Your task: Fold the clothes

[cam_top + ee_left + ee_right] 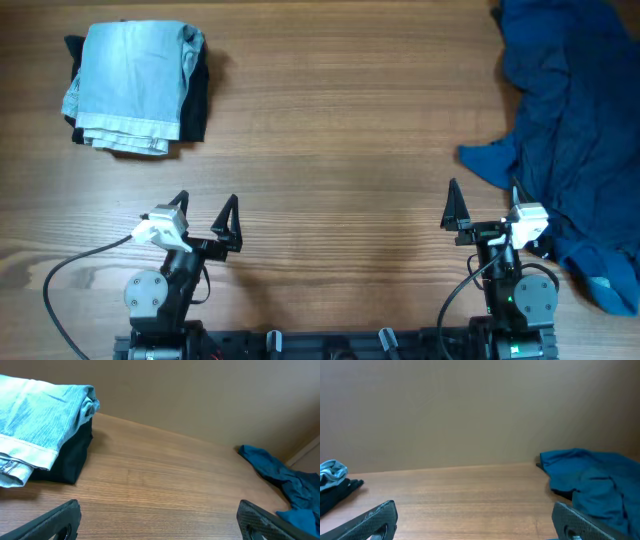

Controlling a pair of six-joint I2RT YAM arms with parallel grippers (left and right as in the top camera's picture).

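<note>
Overhead view of a wooden table point(340, 130). At ten o'clock sits a folded stack, a pale grey-blue garment point(130, 85) lying on a black one point(197, 105). From one to four o'clock sprawls an unfolded heap of teal-blue clothes point(580, 120), running off the frame; it may be more than one piece, though the rumpling makes that hard to tell. The left gripper point(207, 203) sits at seven o'clock and the right gripper point(483, 195) at five o'clock; both have fingers spread wide and hold nothing. The step in hand looks like fetching from the heap. This is best done by the right gripper pinching the loose edge nearest it, drawing the cloth to the bare centre; then both grippers should spread it flat before any crease.
</note>
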